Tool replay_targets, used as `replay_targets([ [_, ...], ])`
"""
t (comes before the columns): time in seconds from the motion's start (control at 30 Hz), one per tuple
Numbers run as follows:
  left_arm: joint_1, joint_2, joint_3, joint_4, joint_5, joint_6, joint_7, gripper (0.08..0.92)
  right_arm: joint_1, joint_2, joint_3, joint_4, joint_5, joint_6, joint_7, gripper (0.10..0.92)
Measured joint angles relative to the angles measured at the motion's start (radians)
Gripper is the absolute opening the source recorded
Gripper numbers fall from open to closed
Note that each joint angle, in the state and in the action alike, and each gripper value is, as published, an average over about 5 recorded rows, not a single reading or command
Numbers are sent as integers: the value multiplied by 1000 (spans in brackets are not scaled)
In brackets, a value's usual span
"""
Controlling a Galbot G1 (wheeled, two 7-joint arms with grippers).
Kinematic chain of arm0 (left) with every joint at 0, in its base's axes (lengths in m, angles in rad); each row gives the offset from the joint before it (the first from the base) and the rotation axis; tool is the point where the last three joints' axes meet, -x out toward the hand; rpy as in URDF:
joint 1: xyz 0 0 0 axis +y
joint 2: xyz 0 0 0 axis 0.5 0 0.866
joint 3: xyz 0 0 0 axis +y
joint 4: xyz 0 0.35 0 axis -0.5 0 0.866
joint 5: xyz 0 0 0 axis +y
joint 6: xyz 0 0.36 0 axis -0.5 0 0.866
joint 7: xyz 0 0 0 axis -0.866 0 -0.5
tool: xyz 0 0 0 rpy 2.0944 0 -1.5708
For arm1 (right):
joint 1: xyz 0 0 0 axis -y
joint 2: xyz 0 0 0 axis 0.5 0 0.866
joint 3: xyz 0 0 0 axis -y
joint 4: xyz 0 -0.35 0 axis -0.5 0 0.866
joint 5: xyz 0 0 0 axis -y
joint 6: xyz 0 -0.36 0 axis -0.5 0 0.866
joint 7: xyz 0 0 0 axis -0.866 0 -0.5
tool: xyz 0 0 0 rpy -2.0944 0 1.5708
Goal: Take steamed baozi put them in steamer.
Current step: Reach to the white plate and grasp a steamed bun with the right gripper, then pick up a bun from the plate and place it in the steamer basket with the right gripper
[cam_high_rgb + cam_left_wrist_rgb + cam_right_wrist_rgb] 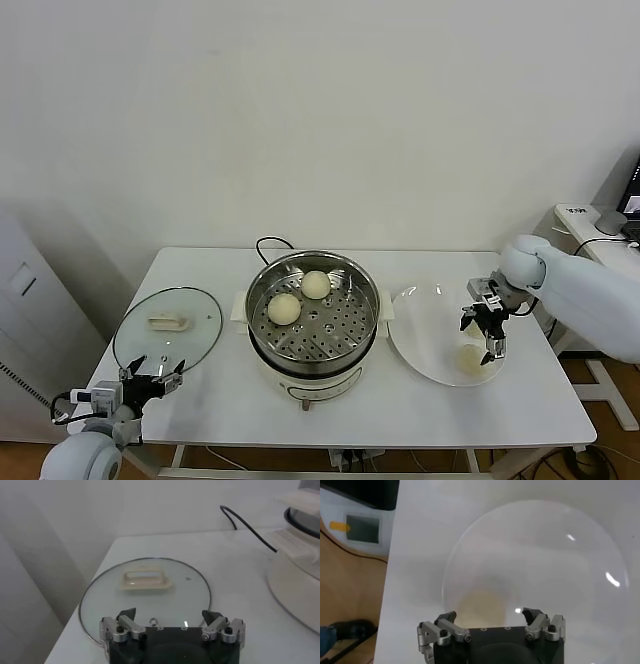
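From the head camera, the steamer (313, 322) stands mid-table with its perforated tray exposed, and two steamed baozi (300, 297) rest on that tray toward the back, just beside each other. To its right the white plate (420, 340) carries two more baozi (468, 359), one near its front edge and one behind it, partly hidden by the gripper, so four buns show in all. The right gripper (484, 332) hangs over the plate just above those buns, fingers spread and holding nothing. On the steamer's left lies the glass lid (167, 328) flat on the table (400, 400), handle up. The left gripper (153, 380) waits at the front left table edge, beside the lid's near rim, its fingers apart and empty.

Left wrist view: the left gripper (172, 624) points across the lid (150, 597), fingers wide, nothing between them; the steamer's white base (295, 580) and black cord (247, 525) sit beyond.

Right wrist view: the right gripper (491, 622) is spread open over the plate (545, 545), with one baozi (481, 606) close before its fingertips, not gripped.
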Motion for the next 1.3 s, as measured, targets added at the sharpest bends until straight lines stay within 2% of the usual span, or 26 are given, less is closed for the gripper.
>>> replay_targets([
  [0.33,2,0,1,0,4,2,0,823,-76,23,67,-36,-62,12,0,822],
  [0.43,2,0,1,0,6,3,-1,823,-92,28,81,-44,-73,13,2,800],
  [0.8,3,-2,3,0,14,3,-1,823,-125,45,117,-72,-99,13,6,530],
  [0.9,3,-1,2,-3,14,4,-2,823,-126,44,121,-71,-99,12,4,479],
  [1.3,2,2,3,-8,15,6,-3,823,-43,15,79,-19,-49,9,-8,461],
])
